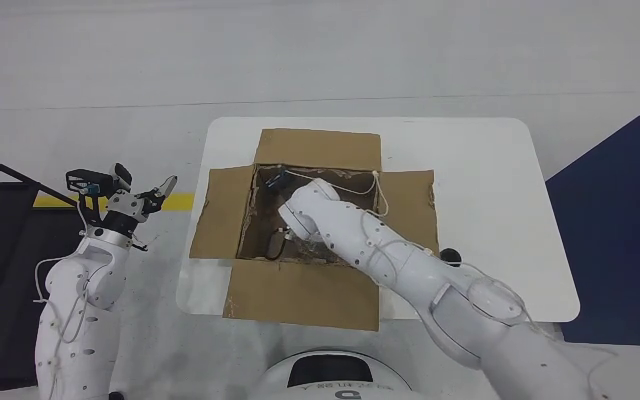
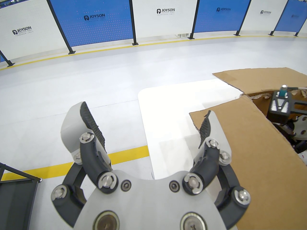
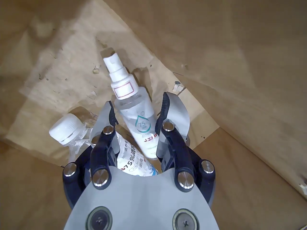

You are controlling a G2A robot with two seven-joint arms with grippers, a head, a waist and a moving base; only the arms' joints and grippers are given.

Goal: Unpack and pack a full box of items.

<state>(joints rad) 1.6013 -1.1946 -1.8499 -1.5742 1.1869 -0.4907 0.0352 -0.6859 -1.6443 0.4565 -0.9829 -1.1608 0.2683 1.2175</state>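
Inside open cardboard box [image 1: 300, 290] on white table [image 1: 480, 200]: right gripper [image 3: 138, 101] low near box floor, fingers [image 3: 113, 116] closing around clear spray bottle [image 3: 134, 111], white nozzle pointing away from wrist. Just beside it, bottle with white cap [image 3: 64, 127] and printed soft pack [image 3: 132, 161], pack partly under gripper. Left gripper [image 2: 146, 111] off table's left edge, beside box flap, over floor, jaws wide apart, holding nothing.
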